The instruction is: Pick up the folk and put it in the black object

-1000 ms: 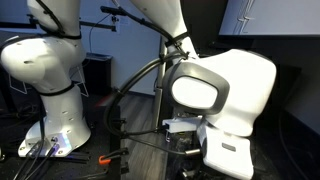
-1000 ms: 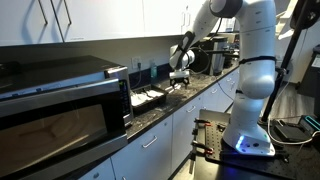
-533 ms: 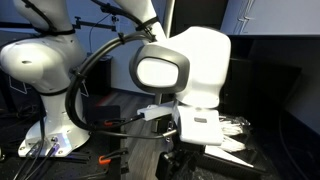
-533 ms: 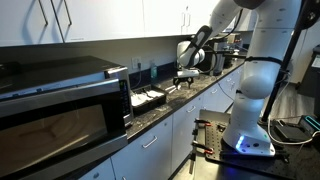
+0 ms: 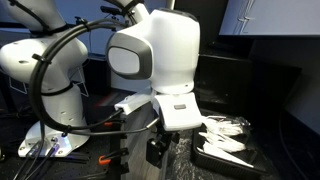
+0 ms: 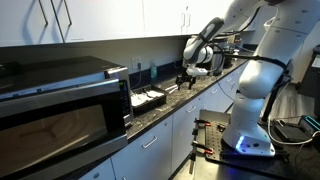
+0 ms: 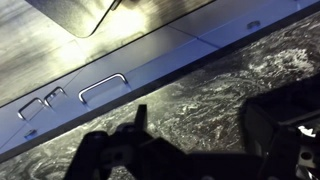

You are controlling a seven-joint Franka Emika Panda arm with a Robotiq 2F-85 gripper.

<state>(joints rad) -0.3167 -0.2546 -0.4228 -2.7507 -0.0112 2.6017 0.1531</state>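
Note:
A black tray (image 5: 222,158) sits on the dark counter with several white plastic utensils (image 5: 228,133) lying in it. It also shows in an exterior view (image 6: 148,98) beside the microwave. I cannot pick out a single fork among the utensils. My gripper (image 5: 158,152) hangs over the counter beside the tray, a little away from it (image 6: 185,78). In the wrist view the gripper (image 7: 200,140) has two dark fingers spread apart, with only speckled counter between them. The tray is partly in the wrist view.
A large microwave (image 6: 60,100) stands on the counter beyond the tray. Upper cabinets (image 6: 100,20) hang over the counter. The wrist view shows lower cabinet doors with metal handles (image 7: 102,87). The robot base (image 6: 250,135) stands on a black platform in front of the counter.
The arm has swung along the counter away from the tray. In the close exterior view the wrist moved left and uncovered the tray with the white utensils.

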